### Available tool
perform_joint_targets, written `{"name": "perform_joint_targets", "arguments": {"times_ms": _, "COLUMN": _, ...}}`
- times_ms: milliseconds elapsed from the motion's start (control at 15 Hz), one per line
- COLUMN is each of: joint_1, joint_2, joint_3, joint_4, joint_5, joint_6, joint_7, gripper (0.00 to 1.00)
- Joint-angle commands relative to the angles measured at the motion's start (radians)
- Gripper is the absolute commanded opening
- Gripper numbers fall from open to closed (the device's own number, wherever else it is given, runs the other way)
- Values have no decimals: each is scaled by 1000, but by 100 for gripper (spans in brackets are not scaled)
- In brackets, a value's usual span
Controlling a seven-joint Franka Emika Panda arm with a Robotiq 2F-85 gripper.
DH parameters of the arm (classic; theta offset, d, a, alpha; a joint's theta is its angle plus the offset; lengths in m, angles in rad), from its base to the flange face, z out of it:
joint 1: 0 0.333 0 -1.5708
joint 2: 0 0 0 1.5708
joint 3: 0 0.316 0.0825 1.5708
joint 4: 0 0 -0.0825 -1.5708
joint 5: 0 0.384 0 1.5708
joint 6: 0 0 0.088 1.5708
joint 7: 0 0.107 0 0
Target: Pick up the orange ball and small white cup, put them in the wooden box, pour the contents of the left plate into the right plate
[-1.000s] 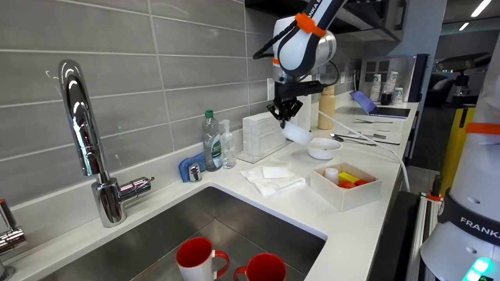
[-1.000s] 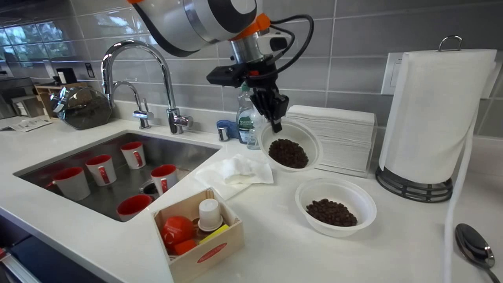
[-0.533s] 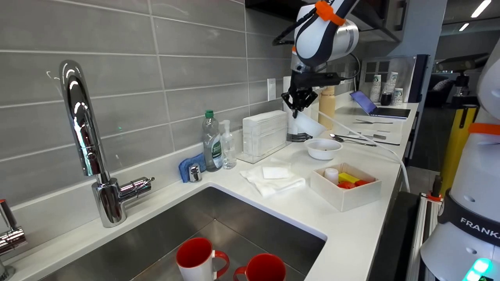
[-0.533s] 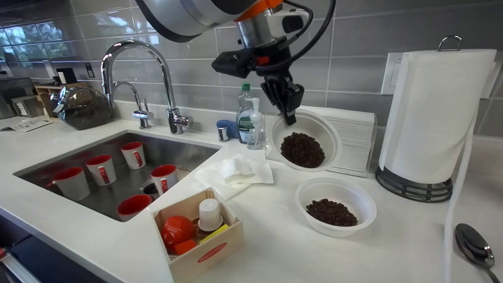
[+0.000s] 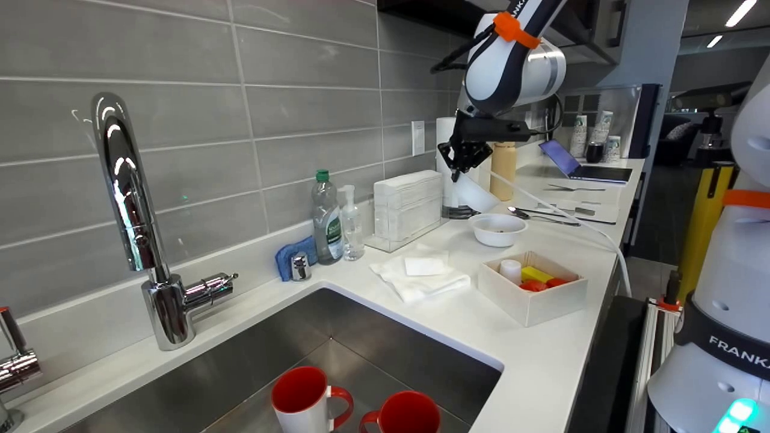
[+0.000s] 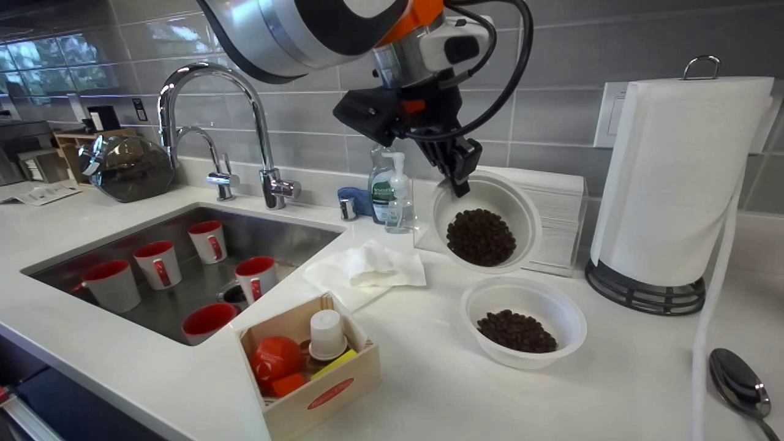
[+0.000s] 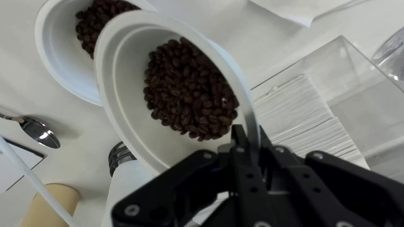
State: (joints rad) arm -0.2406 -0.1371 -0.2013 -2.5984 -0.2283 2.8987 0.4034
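"Shifted over the past second toward the paper towel roll [image 6: 680,184]: my claw [image 7: 251,134] and the raised bowl [image 7: 129,78] it carries, seen in both exterior views."

"And your grip?"

"Narrow, pinched on the bowl's rim. I hold the bowl tilted above the desk [image 6: 441,398], near the lower bowl [image 6: 523,299], its mouth tipped that way."

"The contents?"

"Dark brown beans [image 7: 189,91] lie heaped in the raised bowl. More beans [image 6: 517,331] sit in the lower bowl, which stands upright on the desk."

"Where are the orange ball [image 6: 277,360] and the small white cup [image 6: 327,334]?"

"Both rest in the wooden box [image 6: 358,376], the cup standing wide rim down. A yellow block [image 6: 334,365] and an orange block [image 6: 288,384] share the box, which sits on the desk near the sink [image 6: 294,239]."

"And around the scene?"

"Red-and-white mugs [image 6: 153,269] stand in the sink. Beside it, near the box, lies a crumpled white napkin [image 6: 367,269]; in an exterior view a stack of napkins [image 6: 560,208] stands behind the raised bowl."
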Motion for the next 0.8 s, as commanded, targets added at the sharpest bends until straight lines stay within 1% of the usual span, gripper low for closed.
{"name": "perform_joint_targets", "arguments": {"times_ms": 0, "joint_1": -15, "joint_2": -9, "joint_3": -12, "joint_4": -20, "joint_5": -1, "joint_6": 89, "joint_7": -10, "gripper": 0}}
{"name": "perform_joint_targets", "arguments": {"times_ms": 333, "joint_1": -70, "joint_2": 12, "joint_3": -3, "joint_4": -48, "joint_5": -69, "joint_6": 202, "joint_7": 46, "gripper": 0}}
{"name": "perform_joint_targets", "arguments": {"times_ms": 533, "joint_1": -175, "joint_2": 19, "joint_3": 36, "joint_4": -58, "joint_5": -215, "joint_6": 264, "joint_7": 125, "gripper": 0}}
{"name": "perform_joint_targets", "arguments": {"times_ms": 600, "joint_1": -230, "joint_2": 21, "joint_3": 58, "joint_4": -52, "joint_5": -290, "joint_6": 279, "joint_7": 164, "gripper": 0}}
{"name": "perform_joint_targets", "arguments": {"times_ms": 733, "joint_1": -321, "joint_2": 5, "joint_3": 101, "joint_4": -41, "joint_5": -405, "joint_6": 282, "joint_7": 237, "gripper": 0}}
